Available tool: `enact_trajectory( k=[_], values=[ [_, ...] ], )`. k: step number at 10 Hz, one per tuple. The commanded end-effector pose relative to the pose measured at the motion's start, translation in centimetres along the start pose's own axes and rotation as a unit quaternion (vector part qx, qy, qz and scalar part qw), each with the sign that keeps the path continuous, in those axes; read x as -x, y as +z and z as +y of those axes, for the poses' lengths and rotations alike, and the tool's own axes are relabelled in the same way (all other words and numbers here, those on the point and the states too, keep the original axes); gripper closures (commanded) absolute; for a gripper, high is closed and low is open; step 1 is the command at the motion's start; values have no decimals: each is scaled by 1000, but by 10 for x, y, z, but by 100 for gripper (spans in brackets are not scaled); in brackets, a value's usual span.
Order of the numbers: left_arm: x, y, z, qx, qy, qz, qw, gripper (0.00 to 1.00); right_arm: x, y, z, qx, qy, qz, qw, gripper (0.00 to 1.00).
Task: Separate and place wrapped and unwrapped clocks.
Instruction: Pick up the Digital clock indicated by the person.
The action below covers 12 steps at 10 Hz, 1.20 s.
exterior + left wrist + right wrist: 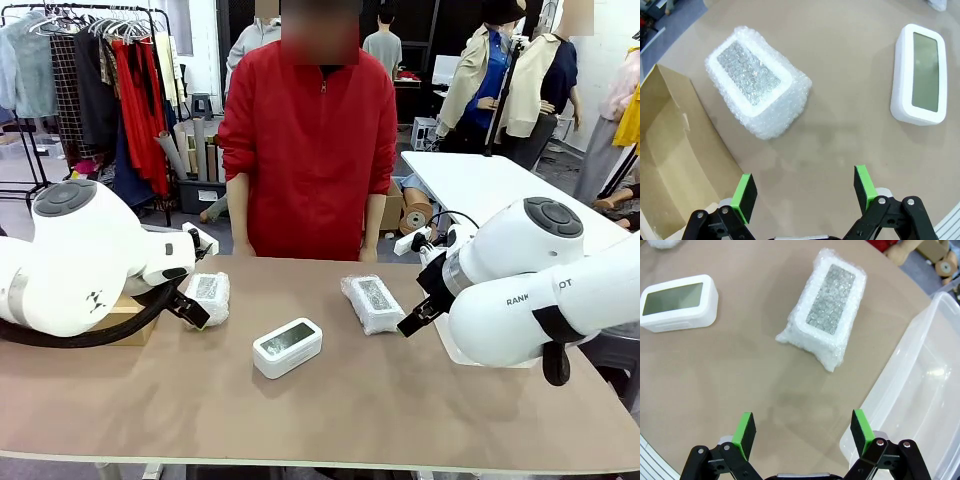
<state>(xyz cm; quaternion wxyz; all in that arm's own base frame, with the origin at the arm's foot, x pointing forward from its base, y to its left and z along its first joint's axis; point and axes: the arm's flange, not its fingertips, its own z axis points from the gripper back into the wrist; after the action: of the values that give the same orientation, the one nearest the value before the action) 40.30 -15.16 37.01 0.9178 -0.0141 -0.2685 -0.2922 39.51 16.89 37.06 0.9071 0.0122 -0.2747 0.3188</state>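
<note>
Two clocks in bubble wrap lie on the brown table [330, 410]: one wrapped clock [208, 296] [758, 88] at the left, another wrapped clock [370, 303] [826, 307] right of the middle. Between them, nearer me, sits the bare white unwrapped clock [287, 346] [920, 74] [678, 303] with a grey-green screen. My left gripper [192, 305] [805, 191] hovers open just short of the left bundle, nothing between its green pads [745, 196]. Beside the right bundle, my right gripper [418, 315] [801, 433] is open and holds nothing.
A cardboard box [128, 318] [670, 150] lies at the table's left, close to the left bundle. A clear plastic bin [920, 390] stands at the right, by the right gripper. A person in a red top [308, 140] stands at the far edge, hands down.
</note>
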Motion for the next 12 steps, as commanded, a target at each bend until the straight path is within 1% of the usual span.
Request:
enact_trajectory(
  k=[1,12],
  values=[
    [0,0,0,0,0,0,1000,0,0,0,0,0,0,0,1000,0],
    [0,0,0,0,0,0,1000,0,0,0,0,0,0,0,1000,0]
  ],
)
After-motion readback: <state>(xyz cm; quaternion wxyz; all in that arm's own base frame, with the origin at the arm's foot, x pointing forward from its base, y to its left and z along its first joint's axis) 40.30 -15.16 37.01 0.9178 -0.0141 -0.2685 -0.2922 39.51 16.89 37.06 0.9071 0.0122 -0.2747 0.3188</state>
